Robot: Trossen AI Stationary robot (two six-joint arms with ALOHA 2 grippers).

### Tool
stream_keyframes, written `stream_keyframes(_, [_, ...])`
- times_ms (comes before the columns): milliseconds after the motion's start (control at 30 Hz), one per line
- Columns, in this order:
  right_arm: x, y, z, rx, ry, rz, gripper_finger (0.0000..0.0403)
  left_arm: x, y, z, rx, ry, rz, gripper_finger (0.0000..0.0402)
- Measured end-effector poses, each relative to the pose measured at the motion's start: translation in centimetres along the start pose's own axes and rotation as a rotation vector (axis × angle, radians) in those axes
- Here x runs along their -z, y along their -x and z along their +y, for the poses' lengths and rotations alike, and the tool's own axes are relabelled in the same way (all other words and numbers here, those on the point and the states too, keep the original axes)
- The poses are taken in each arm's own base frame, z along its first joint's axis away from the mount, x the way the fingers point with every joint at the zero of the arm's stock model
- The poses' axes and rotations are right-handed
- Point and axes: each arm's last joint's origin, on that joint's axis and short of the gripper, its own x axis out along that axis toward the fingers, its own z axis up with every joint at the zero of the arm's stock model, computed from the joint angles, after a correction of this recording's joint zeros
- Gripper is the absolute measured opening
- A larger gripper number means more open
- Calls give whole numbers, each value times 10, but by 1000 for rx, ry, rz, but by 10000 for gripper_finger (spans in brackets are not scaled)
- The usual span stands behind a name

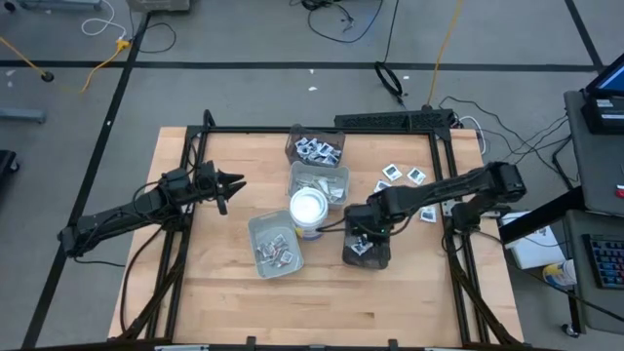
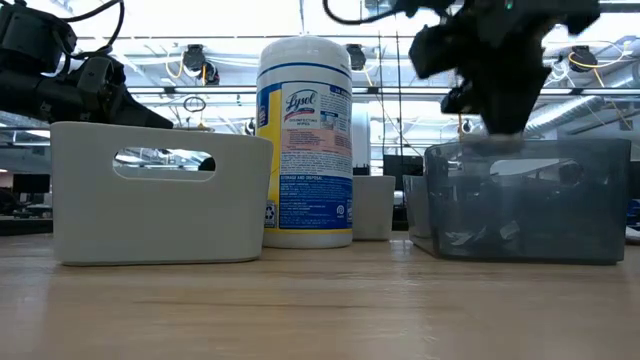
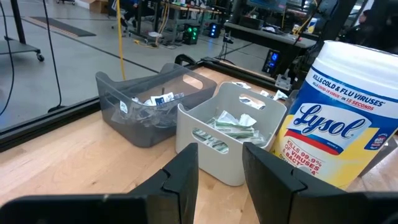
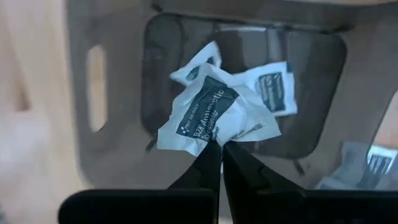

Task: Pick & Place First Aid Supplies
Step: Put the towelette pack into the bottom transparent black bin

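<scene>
Two fingers of the right gripper [image 4: 219, 152] are pinched together on a crumpled white packet [image 4: 214, 115] w/ dark print, gripped at its lower edge; the packet hangs just above the dark translucent tray [image 4: 112, 93], where at least one more packet [image 4: 273, 87] lies on the floor. High view puts the right gripper [image 1: 363, 237] over that tray [image 1: 369, 255] at the table's front right, beside the round white tub [image 1: 309, 208]. Judgement: packet is light, thin and floppy, foil-like and prob. slippery; an edge pinch holds it but it may twist or slip, so a grip further in from the edge would be safer. Release into the tray should be low-risk, nothing fragile. Other supplies: loose square packets [image 1: 403, 176] on the table at rear right; more in the rear dark tray [image 1: 316, 148], pale strips in the white tray [image 1: 320, 185] and the front grey tray [image 1: 275, 245]. Left gripper [image 1: 222, 185] waits at mid-left, well apart from the trays, fingers [image 3: 186, 177] parted and holding nothing. Task looks partway done.
</scene>
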Motion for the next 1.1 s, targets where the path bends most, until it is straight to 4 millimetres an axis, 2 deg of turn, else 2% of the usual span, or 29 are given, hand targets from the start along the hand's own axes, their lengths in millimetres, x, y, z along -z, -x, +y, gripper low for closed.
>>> stream_keyframes(267, [-8,-39,-3,33,23,-5,0,0,0,0,0,0,0,129])
stream_keyframes(400, [-7,-46,-4,34,30,11,4,0,0,0,0,0,0,129])
stream_keyframes(567, [-8,-45,-4,27,59,1,47,0,0,0,0,0,0,129])
stream_keyframes(767, [-8,-45,-3,-18,49,6,154,0,0,0,0,0,0,129])
stream_keyframes(833, [-8,-39,-7,-11,22,-3,185,0,0,0,0,0,0,129])
stream_keyframes(967, [-4,-18,-18,-2,-147,-69,217,0,0,0,0,0,0,129])
stream_keyframes(1100, [-1,-6,-29,-9,-375,-102,222,0,0,0,0,0,0,129])
